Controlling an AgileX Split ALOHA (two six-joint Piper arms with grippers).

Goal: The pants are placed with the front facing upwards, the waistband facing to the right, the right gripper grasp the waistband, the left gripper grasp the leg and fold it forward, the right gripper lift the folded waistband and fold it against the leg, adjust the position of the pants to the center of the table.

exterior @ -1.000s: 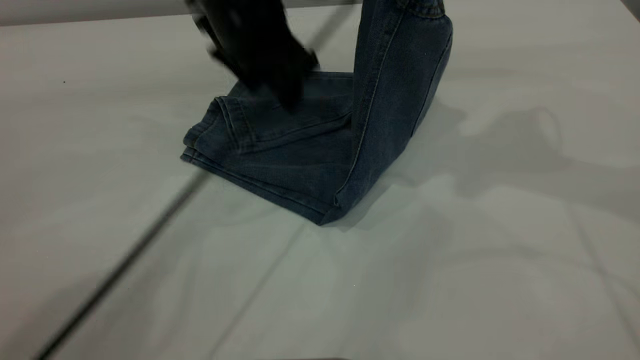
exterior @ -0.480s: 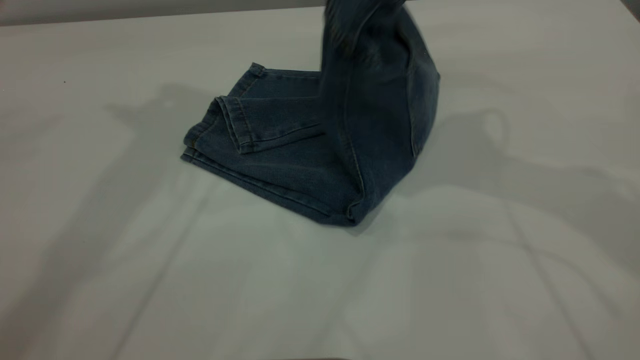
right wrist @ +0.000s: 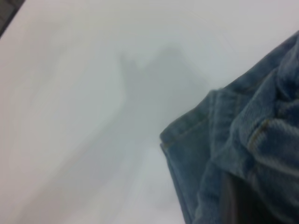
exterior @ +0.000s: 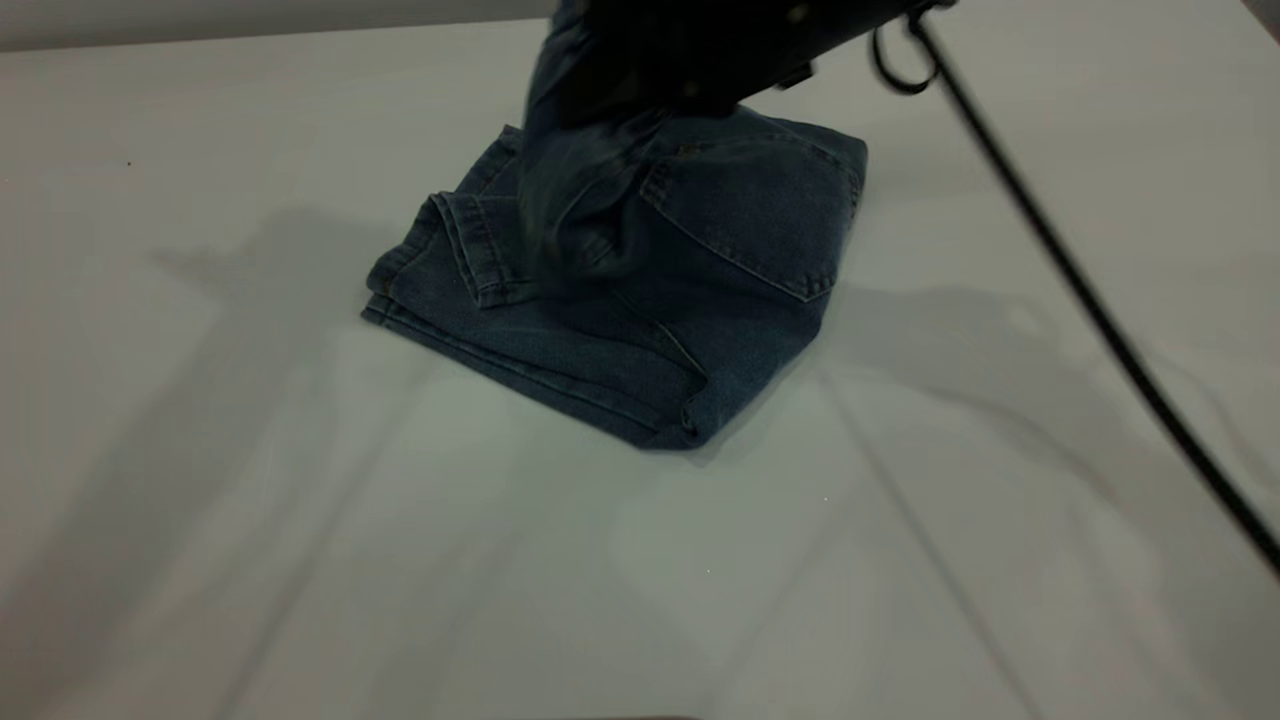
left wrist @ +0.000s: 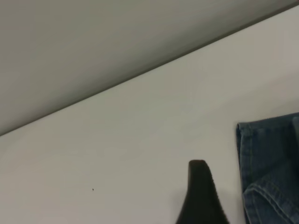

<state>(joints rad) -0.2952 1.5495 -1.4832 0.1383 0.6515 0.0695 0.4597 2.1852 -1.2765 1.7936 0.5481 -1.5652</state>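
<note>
1. The table (exterior: 1000,620): your white work surface, carrying everything listed below.
2. The pants (exterior: 620,290): blue denim, lying mid-table towards the far edge; you see the upper part draped over the legs, a back pocket facing up.
3. The right gripper (exterior: 640,85): above the pants' far side, fingers closed on bunched denim at the waistband (exterior: 560,170).
4. The left gripper (left wrist: 202,196): one finger shows beside the leg hem; you cannot tell its spread.

White table (exterior: 250,560) — folded pants (exterior: 600,350) on it
</note>
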